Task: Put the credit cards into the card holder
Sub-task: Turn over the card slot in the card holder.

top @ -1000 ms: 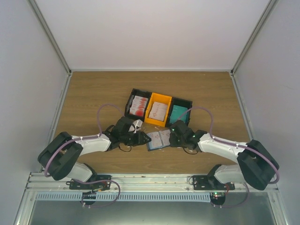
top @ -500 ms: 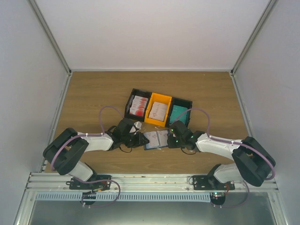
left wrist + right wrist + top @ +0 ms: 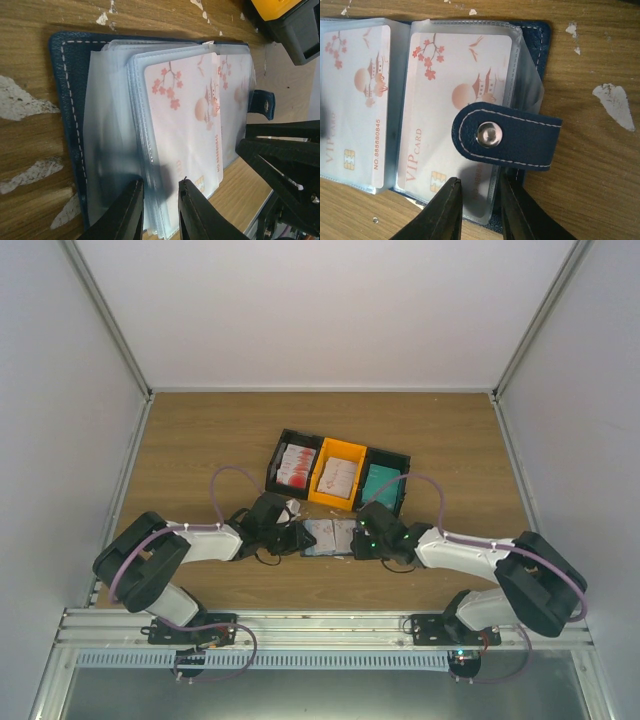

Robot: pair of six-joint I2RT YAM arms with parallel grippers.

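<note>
The navy card holder [image 3: 330,537] lies open on the wood between both grippers. In the left wrist view its cover [image 3: 70,100] is at the left. A white credit card with pink blossom print [image 3: 185,110] sits in the top clear sleeve. My left gripper [image 3: 161,197] [image 3: 303,538] is closed narrowly on the fanned sleeve stack's near edge. In the right wrist view two such cards [image 3: 460,100] [image 3: 357,100] show in sleeves, with the snap strap [image 3: 520,137] folded over one. My right gripper [image 3: 479,200] [image 3: 357,540] is closed narrowly over the holder's [image 3: 540,35] right half.
Three bins stand just behind the holder: a black one [image 3: 283,455] with white and red cards, an orange one [image 3: 350,452] with white cards, and a black one [image 3: 400,462] with teal cards. White scuffs [image 3: 612,97] [image 3: 20,97] mark the wood. The right gripper's fingers [image 3: 280,167] show in the left wrist view.
The card holder has shifted a little to the left. The right arm moved left with it and the left gripper barely moved. The bins have not moved.
</note>
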